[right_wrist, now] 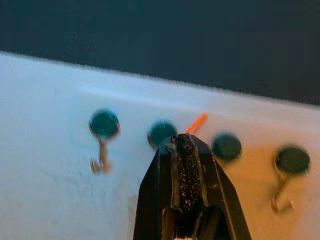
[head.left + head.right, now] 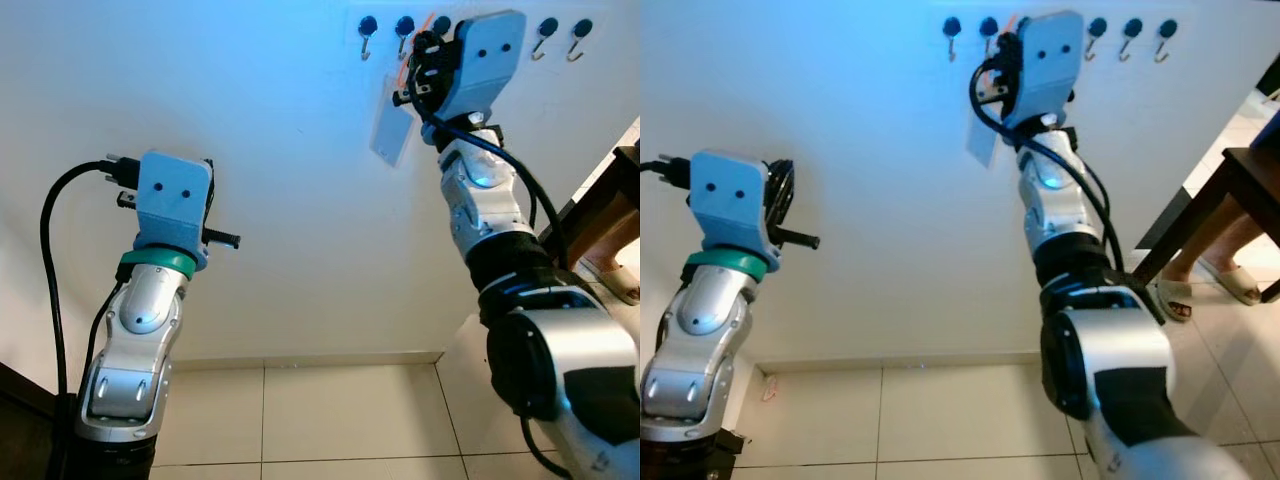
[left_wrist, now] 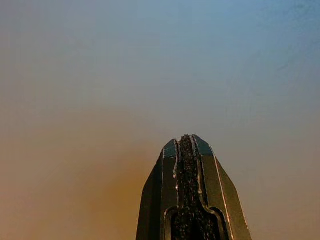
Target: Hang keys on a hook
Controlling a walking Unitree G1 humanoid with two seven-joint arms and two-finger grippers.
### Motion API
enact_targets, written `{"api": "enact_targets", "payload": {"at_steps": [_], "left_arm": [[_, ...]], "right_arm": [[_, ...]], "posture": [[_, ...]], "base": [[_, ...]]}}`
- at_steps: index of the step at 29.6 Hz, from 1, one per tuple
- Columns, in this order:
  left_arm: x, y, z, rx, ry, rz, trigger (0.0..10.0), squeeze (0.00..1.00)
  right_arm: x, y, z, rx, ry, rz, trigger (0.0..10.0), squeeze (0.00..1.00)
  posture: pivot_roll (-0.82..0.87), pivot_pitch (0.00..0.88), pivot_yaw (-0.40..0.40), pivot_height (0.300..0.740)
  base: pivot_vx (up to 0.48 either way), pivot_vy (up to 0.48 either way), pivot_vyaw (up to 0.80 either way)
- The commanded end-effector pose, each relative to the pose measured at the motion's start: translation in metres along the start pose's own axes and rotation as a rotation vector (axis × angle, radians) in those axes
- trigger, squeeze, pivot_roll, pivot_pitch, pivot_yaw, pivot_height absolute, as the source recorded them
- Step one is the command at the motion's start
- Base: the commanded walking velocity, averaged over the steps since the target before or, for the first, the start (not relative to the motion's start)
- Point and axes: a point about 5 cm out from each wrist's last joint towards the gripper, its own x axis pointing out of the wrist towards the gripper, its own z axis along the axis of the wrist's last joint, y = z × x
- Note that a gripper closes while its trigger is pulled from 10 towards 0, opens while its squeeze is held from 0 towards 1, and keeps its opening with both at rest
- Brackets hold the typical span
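- Both sets of jaws are pressed together: the right gripper (image 1: 186,145) has its black fingers (image 1: 200,185) closed with an orange strap (image 1: 196,123) emerging just past their tips, and the left gripper (image 3: 187,145) is closed on nothing, pointing at bare wall (image 3: 100,75).
- Right arm (image 2: 500,240) reaches steeply upward, wrist bent so the fingers meet the wall at the row of hooks (image 2: 368,36).
- Left arm (image 2: 140,340) stands raised with its forearm upright, well below and away from the right jaws, idle.
- White tag (image 2: 392,128), presumably on the keys, hangs flat against the wall just beneath the right jaws; the keys themselves cannot be made out.
- Gap between two hooks with dark round bases sits directly ahead of the right fingertips, with two hooks (image 1: 103,131) to each side.
- Person's sandalled feet (image 2: 1200,290) stand on the floor by a dark table leg (image 2: 1180,235), far below the right jaws.
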Motion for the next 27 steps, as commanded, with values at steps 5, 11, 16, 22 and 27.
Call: {"api": "enact_targets", "payload": {"at_steps": [5,11,16,22,27], "left_arm": [[-0.004,0.003,0.0,0.014,0.004,0.009,10.0,0.0],[-0.006,0.002,0.0,0.014,0.006,0.011,10.0,0.0],[-0.007,0.002,0.0,0.013,0.009,0.008,10.0,0.0],[-0.005,-0.001,-0.001,0.006,0.009,-0.001,10.0,0.0],[-0.004,-0.003,0.0,0.001,0.009,-0.006,10.0,0.0]], "right_arm": [[0.007,0.008,0.008,0.024,-0.018,0.026,10.0,0.0],[0.008,0.015,0.011,0.025,-0.046,0.067,10.0,0.0],[-0.003,0.015,0.0,0.02,-0.05,0.08,10.0,0.0],[-0.011,0.014,-0.004,-0.005,-0.062,0.087,10.0,0.0],[-0.011,0.008,0.004,-0.014,-0.115,0.051,10.0,0.0]], "posture": [[0.05,0.037,0.048,0.74],[0.05,0.036,0.044,0.74],[0.04,0.037,0.049,0.74],[0.04,0.037,0.053,0.74],[0.03,0.034,0.054,0.74]], "base": [[0.0,0.0,0.0],[0.0,0.0,0.0],[0.0,0.0,0.0],[0.0,0.0,0.0],[0.0,0.0,0.0]]}}
